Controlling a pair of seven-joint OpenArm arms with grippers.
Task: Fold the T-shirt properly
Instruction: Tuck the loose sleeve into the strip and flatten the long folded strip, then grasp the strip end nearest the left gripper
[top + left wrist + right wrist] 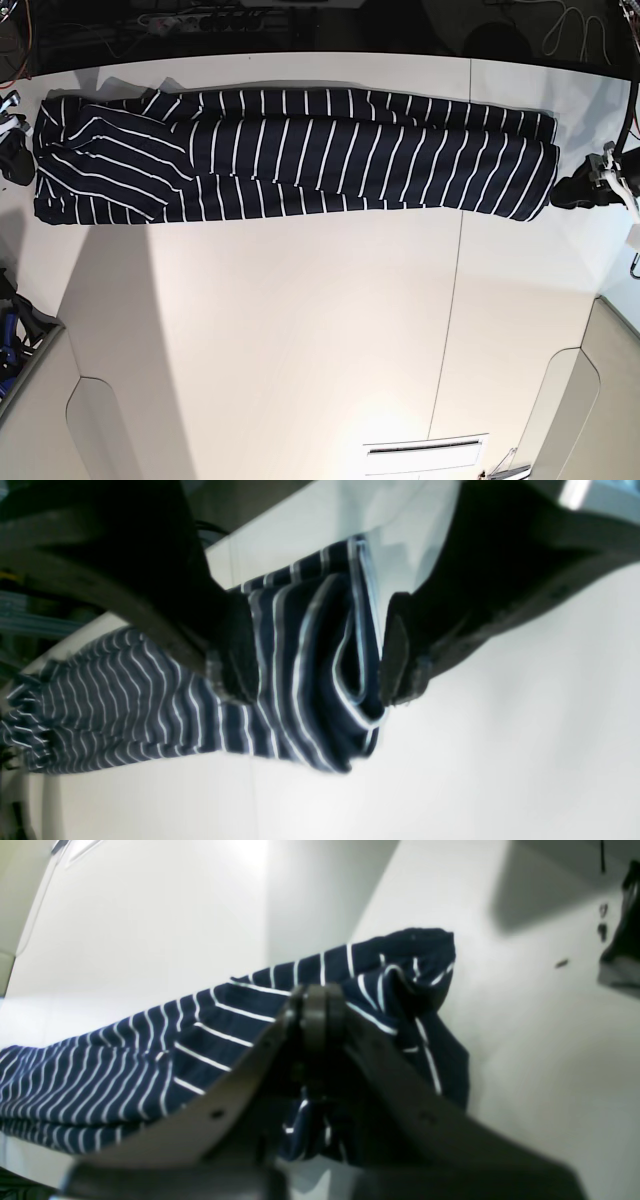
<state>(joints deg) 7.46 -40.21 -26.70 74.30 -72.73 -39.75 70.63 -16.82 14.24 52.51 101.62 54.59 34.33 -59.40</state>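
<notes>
Navy, white-striped cloth T-shirt (330,150) lies rumpled, strip-shaped on the smooth white table (290,330); left black pincer (320,665) gapes wide, right black pincer (320,1000) is closed, its hold unclear.

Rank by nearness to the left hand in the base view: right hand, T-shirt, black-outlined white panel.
1. T-shirt: its end on the view's right is right by the left hand.
2. White panel: bottom, right of centre.
3. Right hand: view's left edge.

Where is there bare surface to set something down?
Best, the wide white stretch of table below the striped T-shirt in the base view. It's crowded at both shirt ends, by the left gripper and right gripper.
</notes>
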